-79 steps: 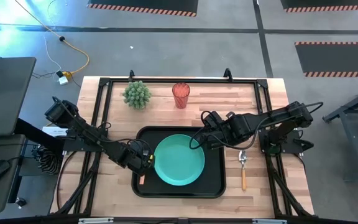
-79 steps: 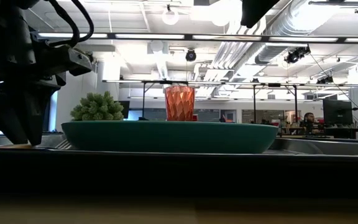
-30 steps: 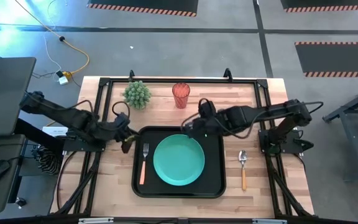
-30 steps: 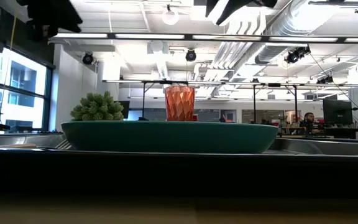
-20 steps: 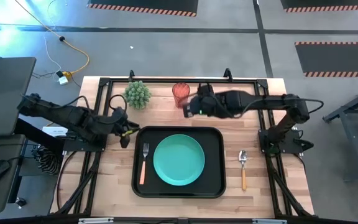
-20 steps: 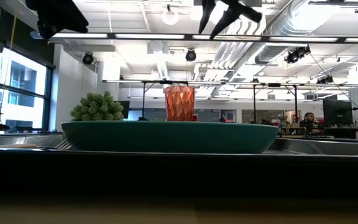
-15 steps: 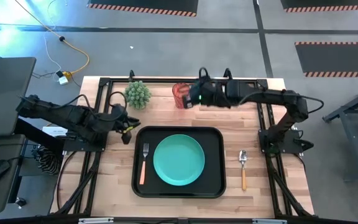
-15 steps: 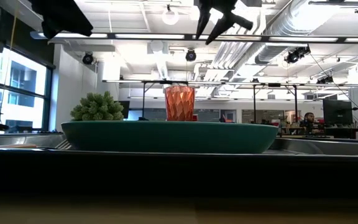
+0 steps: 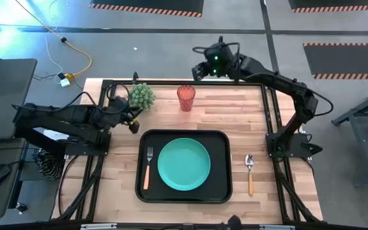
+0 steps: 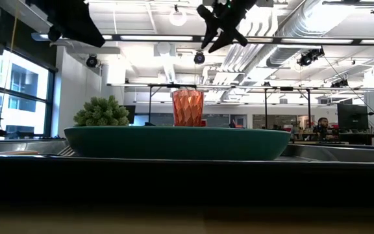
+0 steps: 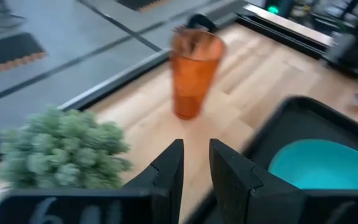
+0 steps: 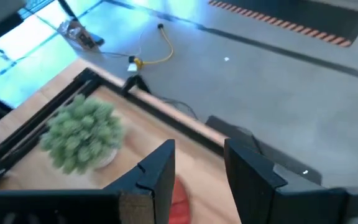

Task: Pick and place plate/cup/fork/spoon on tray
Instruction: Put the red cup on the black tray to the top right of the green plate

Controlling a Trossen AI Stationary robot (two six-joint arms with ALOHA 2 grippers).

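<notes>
With its fingers apart and empty, the right gripper (image 9: 199,70) should move back over the cup (image 9: 186,97) and descend around it, then close gently.

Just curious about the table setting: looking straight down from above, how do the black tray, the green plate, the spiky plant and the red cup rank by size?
1. Black rectangular tray
2. Round teal-green plate
3. Spiky green potted plant
4. Translucent red-orange cup, clearly narrower than the plant
</notes>
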